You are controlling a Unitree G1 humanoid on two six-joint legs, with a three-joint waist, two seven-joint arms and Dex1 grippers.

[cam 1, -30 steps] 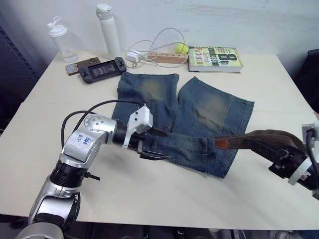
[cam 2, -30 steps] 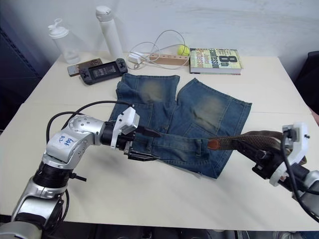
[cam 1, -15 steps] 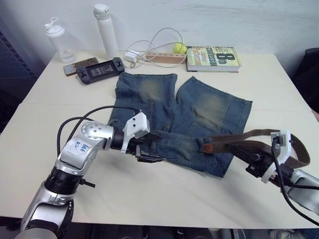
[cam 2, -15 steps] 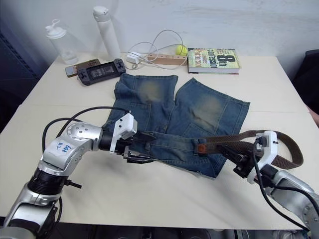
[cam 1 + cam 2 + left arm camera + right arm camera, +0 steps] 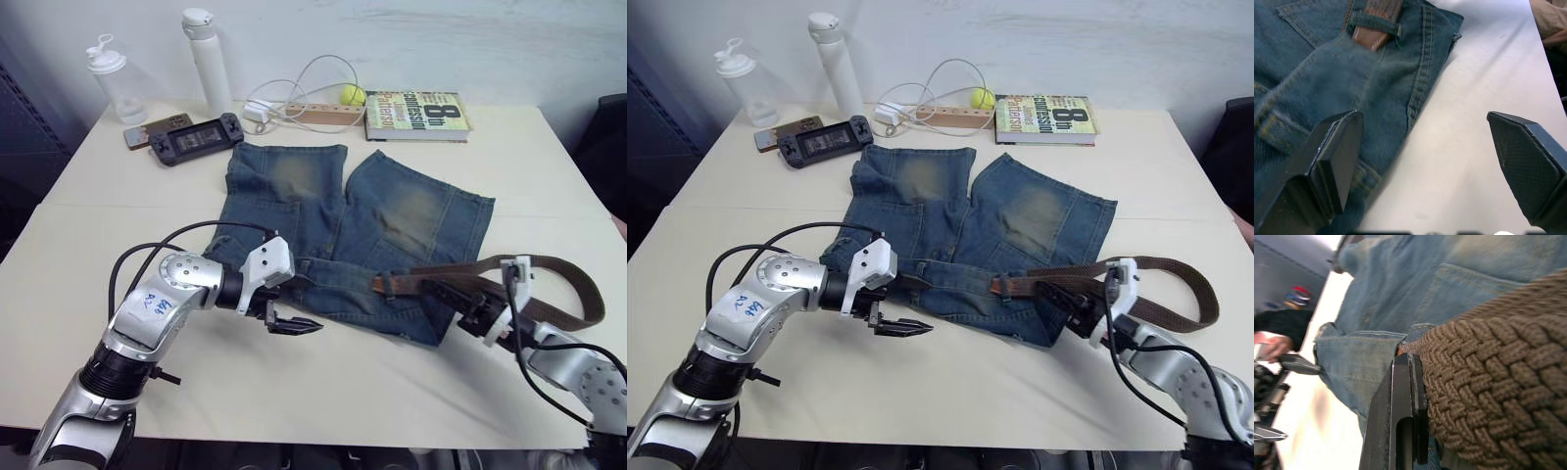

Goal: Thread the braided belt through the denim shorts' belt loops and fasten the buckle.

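Note:
The faded denim shorts [image 5: 392,211] lie flat mid-table, waistband towards me. The braided belt [image 5: 1161,262] curves in from the right along the waistband. Its tan leather tip [image 5: 1371,38] sits under one of the belt loops [image 5: 1374,22]; that tip [image 5: 380,285] lies right of the waistband's middle. My right gripper [image 5: 458,297] is shut on the belt at the shorts' right hip, a finger [image 5: 1400,396] pressed on the weave. Open and empty, my left gripper [image 5: 294,326] hovers above the table just in front of the waistband's left part, fingers [image 5: 1334,147] wide apart. The buckle is hidden.
Along the far edge stand two bottles [image 5: 208,54], a phone and a game console [image 5: 196,137], a power strip with a white cable [image 5: 313,113], a tennis ball [image 5: 351,94] and a book [image 5: 416,115]. A person's arm [image 5: 1547,19] is at the right edge.
My right gripper has moved left, carrying the belt tip further left along the waistband. My left gripper has come down a little, still open.

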